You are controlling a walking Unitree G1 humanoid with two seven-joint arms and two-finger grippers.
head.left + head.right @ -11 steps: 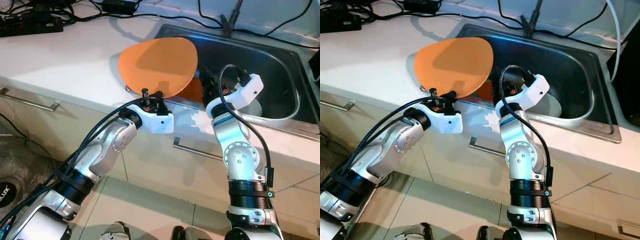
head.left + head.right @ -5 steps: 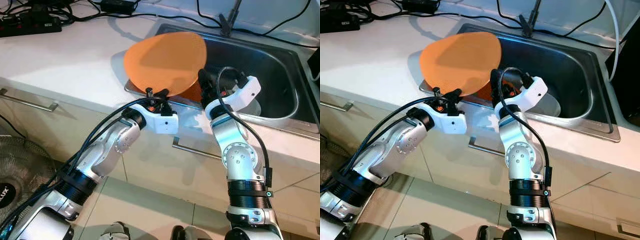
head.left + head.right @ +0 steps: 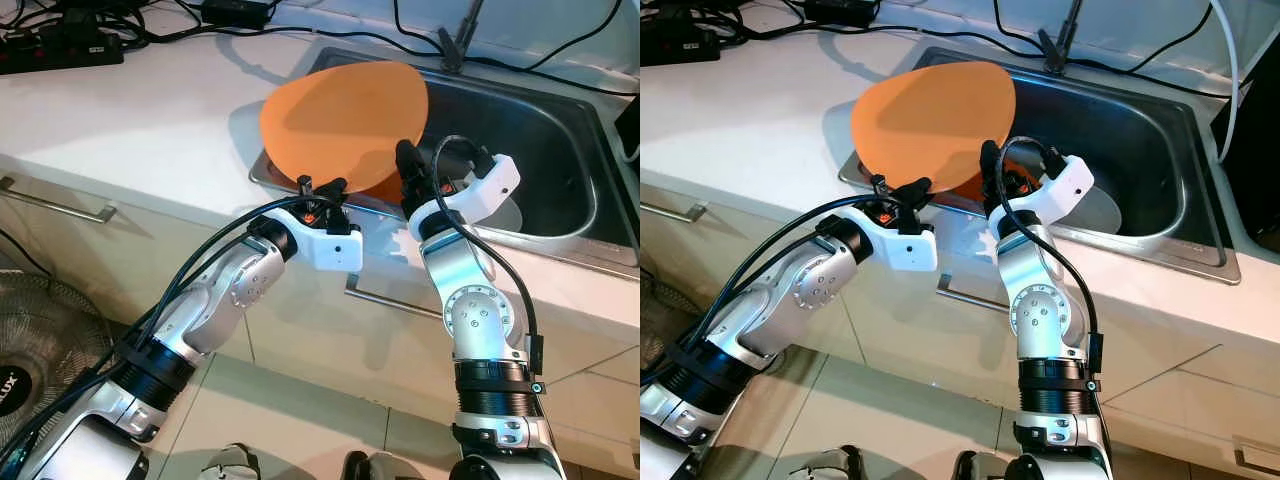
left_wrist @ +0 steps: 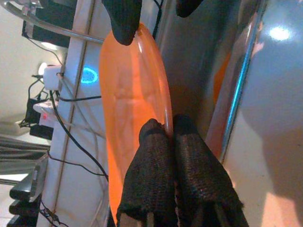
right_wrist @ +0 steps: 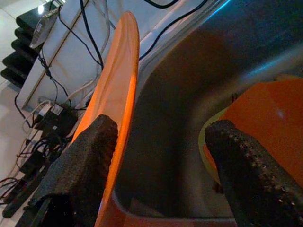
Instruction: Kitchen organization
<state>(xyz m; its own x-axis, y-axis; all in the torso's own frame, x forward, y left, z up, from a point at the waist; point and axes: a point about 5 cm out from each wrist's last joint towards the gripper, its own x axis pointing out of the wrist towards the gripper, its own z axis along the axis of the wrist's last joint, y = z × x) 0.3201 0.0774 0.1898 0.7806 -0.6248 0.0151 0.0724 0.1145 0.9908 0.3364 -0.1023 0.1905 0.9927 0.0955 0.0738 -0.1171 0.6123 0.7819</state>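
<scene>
A large orange plate (image 3: 345, 125) is held tilted on edge above the left rim of the steel sink (image 3: 560, 120). My left gripper (image 3: 320, 188) is shut on the plate's lower rim (image 4: 130, 104), its two fingertips (image 4: 151, 132) pinching the edge. Just right of the plate, my right gripper (image 3: 410, 172) is open, with the plate's rim (image 5: 120, 71) against one finger (image 5: 83, 165) and the other finger out over the basin. A second orange dish (image 5: 265, 123) lies in the sink on a pale plate (image 3: 507, 215).
Black cables and a power strip (image 3: 60, 45) clutter the back of the white counter (image 3: 130, 120). A faucet sits behind the sink. Metal drawer handles (image 3: 60, 200) run along the cabinet front. A fan (image 3: 20, 375) stands on the floor at the left.
The left gripper has carried the orange plate to the right, further over the sink. The right gripper has barely moved, still open.
</scene>
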